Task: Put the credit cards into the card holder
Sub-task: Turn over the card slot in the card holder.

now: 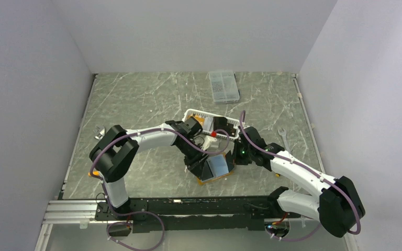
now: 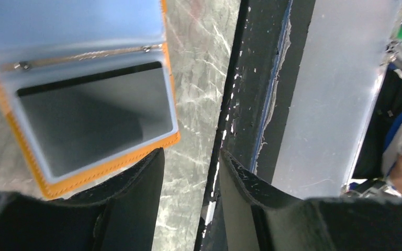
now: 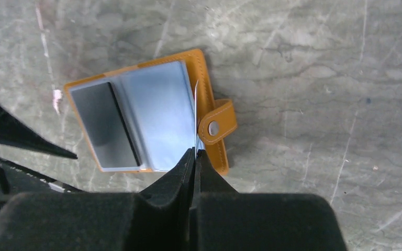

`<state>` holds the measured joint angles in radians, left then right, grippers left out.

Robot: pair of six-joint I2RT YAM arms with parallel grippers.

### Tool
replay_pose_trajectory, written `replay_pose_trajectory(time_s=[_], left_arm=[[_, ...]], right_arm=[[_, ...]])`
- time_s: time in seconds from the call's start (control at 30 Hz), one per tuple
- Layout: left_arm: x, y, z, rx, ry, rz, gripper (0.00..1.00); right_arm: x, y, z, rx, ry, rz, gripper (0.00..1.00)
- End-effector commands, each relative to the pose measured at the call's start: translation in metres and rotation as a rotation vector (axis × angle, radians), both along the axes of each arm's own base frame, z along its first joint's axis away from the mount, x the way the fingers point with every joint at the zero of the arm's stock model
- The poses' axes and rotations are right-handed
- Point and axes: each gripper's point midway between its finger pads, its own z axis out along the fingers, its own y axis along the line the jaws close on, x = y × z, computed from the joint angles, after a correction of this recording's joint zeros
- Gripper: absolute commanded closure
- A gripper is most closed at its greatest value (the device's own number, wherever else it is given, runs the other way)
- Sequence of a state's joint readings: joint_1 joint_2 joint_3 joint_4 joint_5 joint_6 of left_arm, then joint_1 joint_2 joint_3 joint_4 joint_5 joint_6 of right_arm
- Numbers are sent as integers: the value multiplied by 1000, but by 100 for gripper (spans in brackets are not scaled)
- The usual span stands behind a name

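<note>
The orange card holder (image 3: 214,151) lies open on the marble table, pale blue inside (image 1: 218,166). A black credit card (image 3: 100,125) sits in its left pocket and shows dark through the pocket's window (image 2: 89,120). My right gripper (image 3: 194,151) is shut on a thin card held edge-on over the holder, beside the snap tab (image 3: 217,124). My left gripper (image 2: 191,152) is open just off the holder's lower corner, with only bare table between its fingers (image 2: 136,198). In the top view both grippers flank the holder, left (image 1: 198,168) and right (image 1: 234,157).
A white slotted basket (image 1: 194,112) with flat items stands just behind the holder. A clear compartment box (image 1: 223,86) lies at the back. A wrench (image 1: 284,137) rests to the right. A black rail (image 2: 251,104) marks the table's near edge.
</note>
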<state>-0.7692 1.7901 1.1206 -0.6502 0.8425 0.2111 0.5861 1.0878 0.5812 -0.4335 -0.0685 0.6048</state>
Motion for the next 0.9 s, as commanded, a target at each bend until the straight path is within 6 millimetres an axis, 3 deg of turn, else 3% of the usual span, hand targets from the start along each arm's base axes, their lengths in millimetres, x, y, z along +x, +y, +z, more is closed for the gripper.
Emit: replay_pose_trajectory(time_s=[0.0, 0.17, 0.4, 0.6, 0.87], left_arm=[[0, -22, 5, -21, -142, -54, 52], [-11, -34, 0, -19, -217, -125, 54], [-7, -41, -23, 24, -340, -175, 56], [4, -22, -43, 136, -454, -210, 57], [17, 10, -47, 226, -504, -206, 59]], right_arm=[[-8, -10, -17, -34, 37, -45, 100], [-14, -9, -26, -11, 50, -48, 100], [-24, -7, -36, 30, 74, -54, 100], [-40, -7, -41, 67, 103, -67, 100], [-56, 4, -27, 170, 90, -62, 100]])
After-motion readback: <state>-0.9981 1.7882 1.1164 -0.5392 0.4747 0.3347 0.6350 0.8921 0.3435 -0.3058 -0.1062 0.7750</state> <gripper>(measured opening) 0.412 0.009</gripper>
